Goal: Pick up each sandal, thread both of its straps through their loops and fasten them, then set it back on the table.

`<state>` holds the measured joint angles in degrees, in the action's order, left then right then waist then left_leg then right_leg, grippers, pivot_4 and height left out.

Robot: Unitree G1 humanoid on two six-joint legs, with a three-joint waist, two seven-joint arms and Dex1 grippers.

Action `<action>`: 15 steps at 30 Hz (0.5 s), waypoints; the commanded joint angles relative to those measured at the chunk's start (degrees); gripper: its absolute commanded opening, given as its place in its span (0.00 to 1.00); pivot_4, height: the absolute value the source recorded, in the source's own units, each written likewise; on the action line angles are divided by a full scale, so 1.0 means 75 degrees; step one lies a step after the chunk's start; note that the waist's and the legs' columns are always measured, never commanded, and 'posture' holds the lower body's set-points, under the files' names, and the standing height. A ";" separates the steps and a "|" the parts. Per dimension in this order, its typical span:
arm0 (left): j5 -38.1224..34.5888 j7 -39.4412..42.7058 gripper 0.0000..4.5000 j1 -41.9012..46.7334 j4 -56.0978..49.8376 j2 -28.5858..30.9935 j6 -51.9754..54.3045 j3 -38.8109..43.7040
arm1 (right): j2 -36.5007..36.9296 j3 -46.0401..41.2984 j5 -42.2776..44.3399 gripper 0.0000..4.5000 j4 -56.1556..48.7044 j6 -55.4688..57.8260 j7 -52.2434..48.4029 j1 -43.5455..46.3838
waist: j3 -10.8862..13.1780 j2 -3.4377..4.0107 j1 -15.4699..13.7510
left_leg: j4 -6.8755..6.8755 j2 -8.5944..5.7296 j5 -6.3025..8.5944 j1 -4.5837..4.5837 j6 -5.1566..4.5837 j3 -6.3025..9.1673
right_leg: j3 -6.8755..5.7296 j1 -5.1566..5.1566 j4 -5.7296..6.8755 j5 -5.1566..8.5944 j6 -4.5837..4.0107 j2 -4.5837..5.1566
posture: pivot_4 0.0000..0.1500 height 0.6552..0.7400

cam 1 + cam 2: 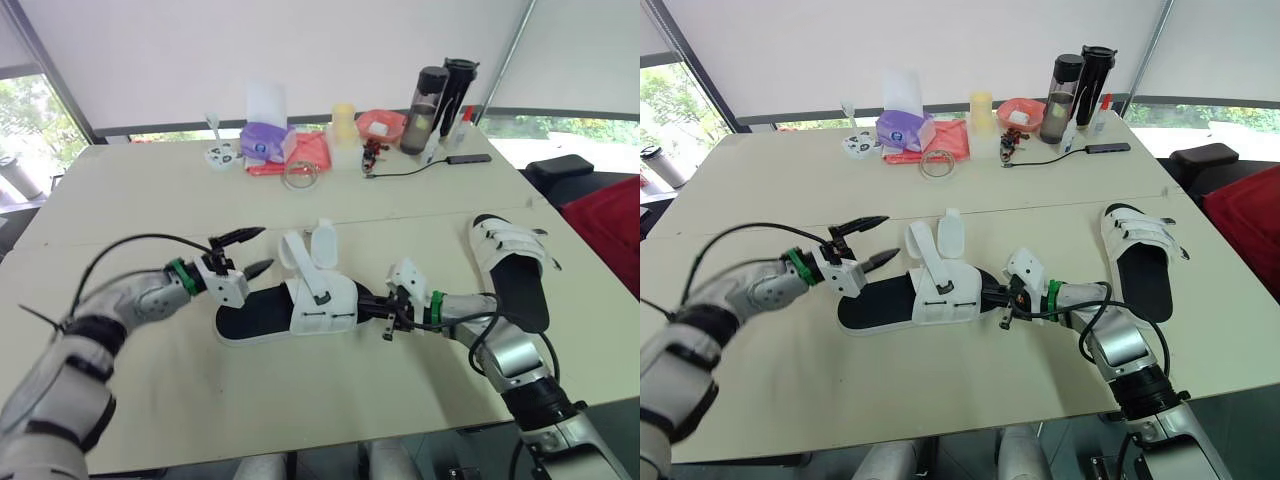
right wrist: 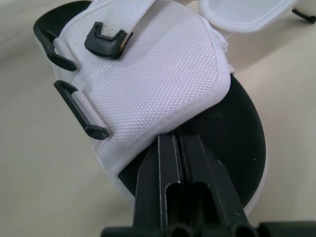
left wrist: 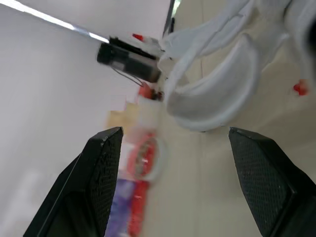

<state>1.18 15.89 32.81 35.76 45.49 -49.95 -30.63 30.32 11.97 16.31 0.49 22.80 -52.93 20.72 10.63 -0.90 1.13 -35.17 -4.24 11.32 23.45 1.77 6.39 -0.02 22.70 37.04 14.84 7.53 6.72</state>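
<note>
Table (image 1: 150, 190): cream, matt, smooth.

Sandal (image 1: 320, 300) lies flat near the table's front edge, between the two arms. Black oval sole, white upper. Its two straps (image 1: 310, 250) are undone and stand up, thick, padded and round-ended.

Second sandal (image 1: 510, 262) is well apart on the robot's right, flat on the table, with white straps lying across it.

Left end effector (image 1: 262, 250): released, its black pointed fingers spread wide, just beside the sandal's left end and not touching it.

Right end effector (image 2: 170, 140): clenched, fingers pressed together over the sole, tips meeting the hem of the white upper. Cannot tell whether any fabric is pinched.

The right wrist view gives the fine honeycomb weave of the upper, its stitched hem, and the black plastic loops (image 2: 81, 113) along one edge. The left wrist view gives the curled straps from below and the textured finger pads (image 3: 106, 168). The head views add dark bottles (image 1: 440, 95) at the table's far edge.
</note>
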 commanded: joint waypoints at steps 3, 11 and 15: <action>-0.5342 0.2177 0.78 -0.1333 -0.4806 0.0560 0.5512 0.1255 | -0.0009 0.0171 -0.0293 0.00 0.0449 0.0072 -0.0041 -0.0045 | -0.0003 0.0004 -0.0006 | -0.0001 0.0007 0.0000 0.0000 0.0000 0.0011 | 0.0003 -0.0004 -0.0003 0.0011 -0.0031 0.0003 | 1.00 1.00; -0.7958 0.1993 0.78 -0.2340 -0.6972 0.0322 0.9436 0.2761 | -0.0108 0.0315 -0.0274 0.00 0.0425 0.0206 -0.0144 -0.0036 | -0.0008 0.0012 -0.0005 | 0.0006 0.0011 0.0000 -0.0010 -0.0001 0.0011 | 0.0002 -0.0009 -0.0002 0.0038 -0.0062 -0.0025 | 1.00 1.00; -0.7814 0.1904 0.78 -0.2447 -0.7009 -0.0137 1.0131 0.3067 | -0.0152 0.0310 -0.0261 0.00 0.0380 0.0263 -0.0097 -0.0082 | -0.0009 0.0010 -0.0028 | 0.0006 0.0012 0.0000 -0.0011 0.0000 0.0010 | 0.0002 -0.0012 -0.0003 0.0043 -0.0071 -0.0030 | 1.00 1.00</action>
<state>-56.98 30.26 14.13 -15.09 45.25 24.44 -9.70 29.70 12.48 16.00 1.72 22.72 -54.08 21.39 10.56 -0.83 0.92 -35.13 -4.15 11.32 23.36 1.77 6.47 0.00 22.59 37.00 15.17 6.98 6.49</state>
